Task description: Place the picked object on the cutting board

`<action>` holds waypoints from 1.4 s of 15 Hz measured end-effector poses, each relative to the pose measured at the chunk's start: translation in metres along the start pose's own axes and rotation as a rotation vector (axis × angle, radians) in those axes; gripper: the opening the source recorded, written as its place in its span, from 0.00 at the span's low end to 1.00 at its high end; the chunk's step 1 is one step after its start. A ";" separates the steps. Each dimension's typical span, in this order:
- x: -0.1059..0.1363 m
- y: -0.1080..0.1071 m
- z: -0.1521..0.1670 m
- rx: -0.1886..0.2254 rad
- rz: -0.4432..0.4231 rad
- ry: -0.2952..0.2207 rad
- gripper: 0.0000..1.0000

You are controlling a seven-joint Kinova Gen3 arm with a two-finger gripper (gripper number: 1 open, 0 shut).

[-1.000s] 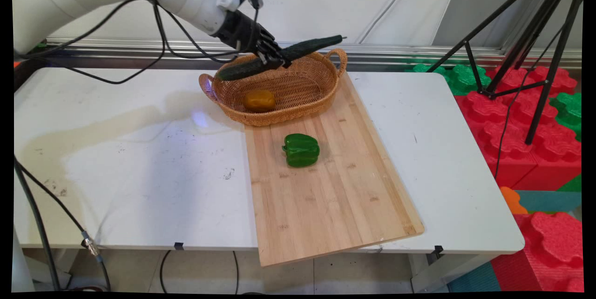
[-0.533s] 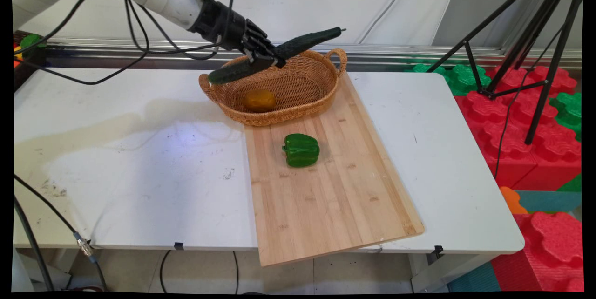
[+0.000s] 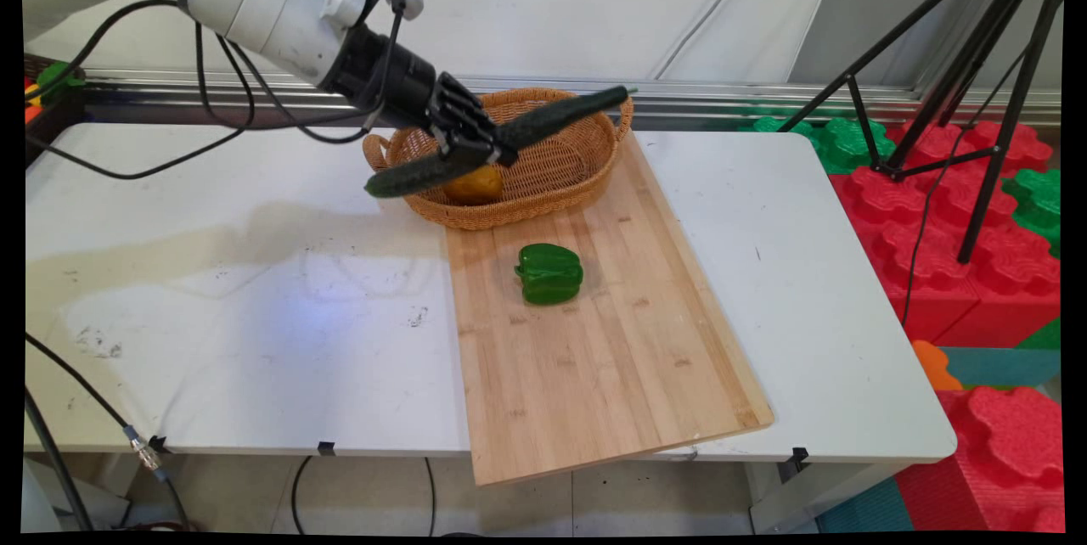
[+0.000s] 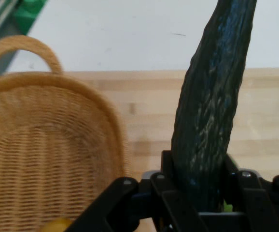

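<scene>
Above the wicker basket [image 3: 543, 163]: end effector [image 3: 480, 150] clamped mid-length on a cucumber [image 3: 497, 140], held aloft and slanted. Basket holds a yellow fruit [image 3: 475, 185]; green bell pepper [image 3: 550, 273] sits on cutting board [image 3: 611, 358]. Risk: cucumber could pivot or slip, since both long ends hang unsupported.

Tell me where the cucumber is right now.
In the main view the cucumber is off the table, clamped in the gripper, slanting across the near left rim of the basket, above the yellow fruit.
</scene>
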 end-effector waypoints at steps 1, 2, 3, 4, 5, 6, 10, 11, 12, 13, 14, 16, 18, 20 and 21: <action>-0.001 0.004 0.002 -0.009 0.001 -0.003 0.00; -0.003 0.010 0.005 -0.021 0.003 -0.010 0.00; -0.005 0.015 0.008 -0.030 0.005 -0.015 0.00; -0.007 0.022 0.014 -0.044 0.008 -0.025 0.00; -0.008 0.029 0.020 -0.057 0.010 -0.033 0.00; -0.009 0.034 0.025 -0.067 0.012 -0.039 0.00; -0.011 0.056 0.051 -0.096 0.007 -0.071 0.00; -0.011 0.061 0.058 -0.102 0.004 -0.079 0.00; -0.012 0.067 0.066 -0.109 0.001 -0.090 0.00; -0.011 0.072 0.075 -0.115 -0.004 -0.098 0.00; -0.010 0.077 0.082 -0.120 -0.007 -0.106 0.00; -0.009 0.085 0.101 -0.129 -0.006 -0.127 0.00; -0.008 0.089 0.113 -0.131 -0.007 -0.144 0.00; -0.007 0.091 0.127 -0.129 -0.012 -0.161 0.00; -0.006 0.092 0.134 -0.127 -0.014 -0.169 0.00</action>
